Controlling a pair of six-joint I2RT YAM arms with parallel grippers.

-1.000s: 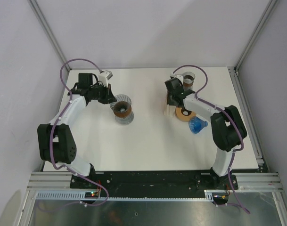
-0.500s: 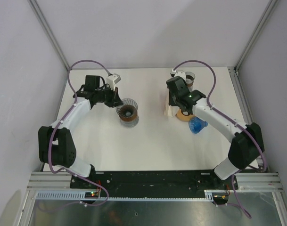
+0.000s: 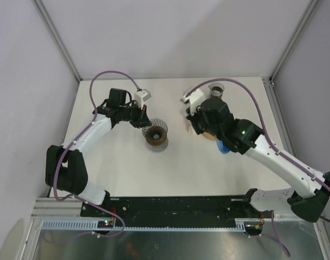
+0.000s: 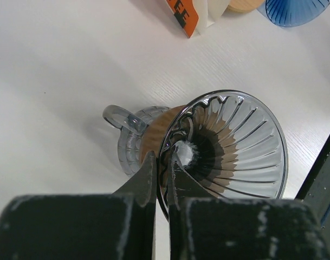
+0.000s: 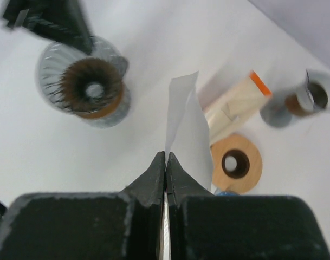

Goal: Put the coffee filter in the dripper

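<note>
Since the earlier frame the glass dripper (image 3: 155, 134) has shifted right and toward the near edge with the left arm. The right arm has swung up and out over the filter packet (image 3: 194, 125).

The top view hides both grips; the wrist views settle them. The left fingers (image 4: 148, 174) are pinched tight on the dripper's rim, one inside and one outside, with its handle and wooden collar below. The right fingers (image 5: 154, 173) are closed flat on a white coffee filter (image 5: 185, 127), which is held in the air above the table (image 3: 175, 173), not in the dripper.

The right wrist view also shows a wooden ring (image 5: 236, 162) beside the packet and a cup (image 5: 311, 96) beyond, blurred. The blue dripper (image 3: 225, 145) lies just beside the ring.

Open table runs between dripper and packet. The dripper stands well in from every edge.
</note>
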